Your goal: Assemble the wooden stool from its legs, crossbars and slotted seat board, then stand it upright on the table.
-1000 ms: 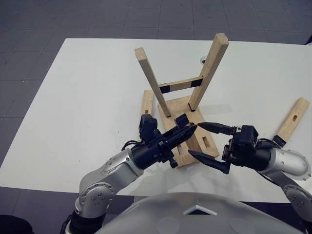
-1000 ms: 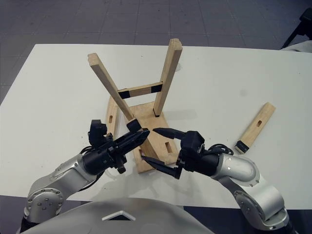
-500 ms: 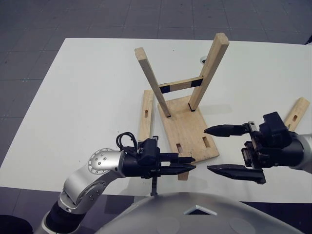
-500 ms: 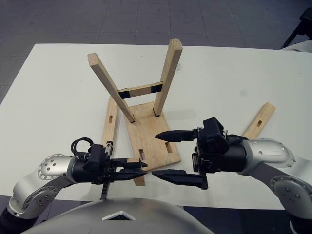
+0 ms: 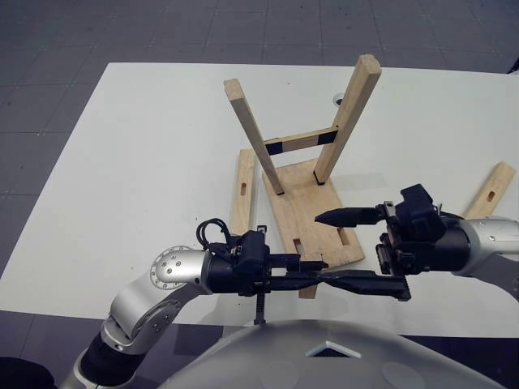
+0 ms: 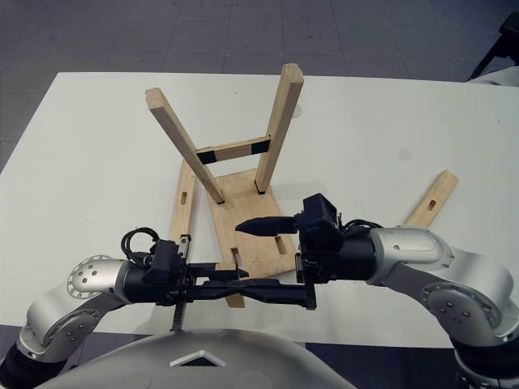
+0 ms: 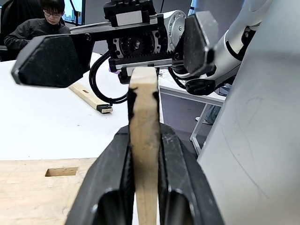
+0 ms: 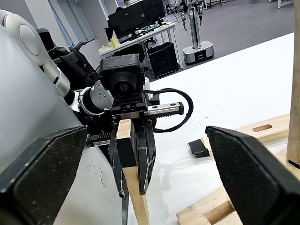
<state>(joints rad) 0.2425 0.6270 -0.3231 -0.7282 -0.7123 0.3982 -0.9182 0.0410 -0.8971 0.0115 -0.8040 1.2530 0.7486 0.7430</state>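
Left tool [image 5: 320, 271] is clenched on a short wooden bar [image 7: 144, 140]. The bar sits edge-on between the black fingers [image 7: 112, 178] and sticks out past their tips. The tool is at 6 o'clock of the seat board [image 5: 304, 212], just off the board's near edge and over the near rim of the white desk [image 5: 138, 162]. Right tool [image 5: 321, 248] is spread wide and holds nothing. It comes in from 3 o'clock and faces the left tool head-on. Its upper finger is over the board's near half. Its lower finger runs alongside the left tool's tips and the bar; can't tell if they touch. In the wrist views the bar's free end sits between the right tool's two pads [image 7: 51, 61], clear of both. Seat board lies flat mid-desk. Its two far slots hold upright legs, the left leg [image 5: 253, 134] leaning to 11 o'clock and the right leg [image 5: 349, 117] to 1 o'clock. A crossbar [image 5: 302, 142] with black bands at both ends joins them. The two near slots are open. One loose leg [image 5: 242, 190] lies flat against the board's 9 o'clock edge, slot up. A second loose leg [image 5: 489, 190] lies well apart at 3 o'clock, near the desk's right edge.
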